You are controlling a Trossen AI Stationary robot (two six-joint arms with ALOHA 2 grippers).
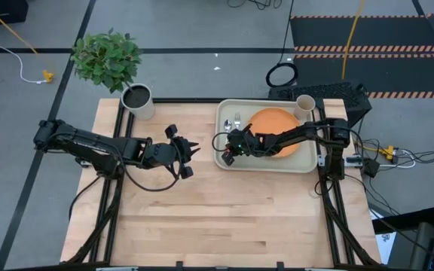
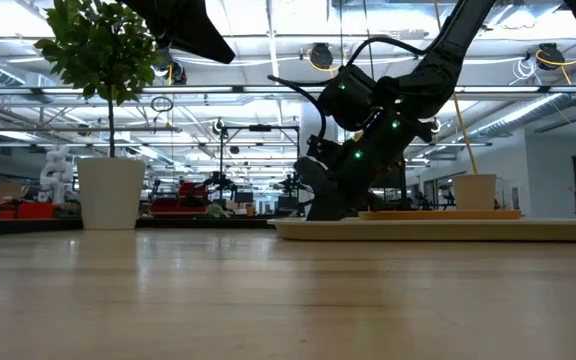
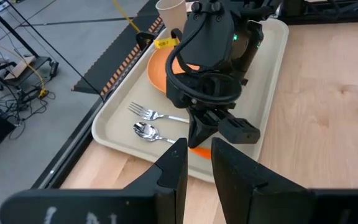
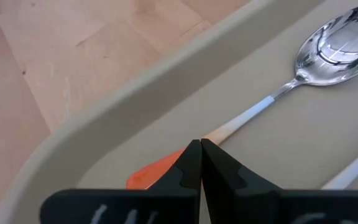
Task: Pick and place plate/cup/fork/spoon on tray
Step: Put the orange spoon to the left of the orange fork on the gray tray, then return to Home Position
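Right pincer (image 4: 201, 163) is shut over the spoon (image 4: 328, 46) handle on tray (image 4: 92, 118)

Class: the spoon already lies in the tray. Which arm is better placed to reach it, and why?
Right. Its gripper is down inside the tray, fingers shut over the spoon handle. The left gripper hangs over bare table, apart from the tray.

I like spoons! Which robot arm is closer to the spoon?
Right. The right gripper is shut over the spoon handle in the tray; the left gripper hovers beside the tray.
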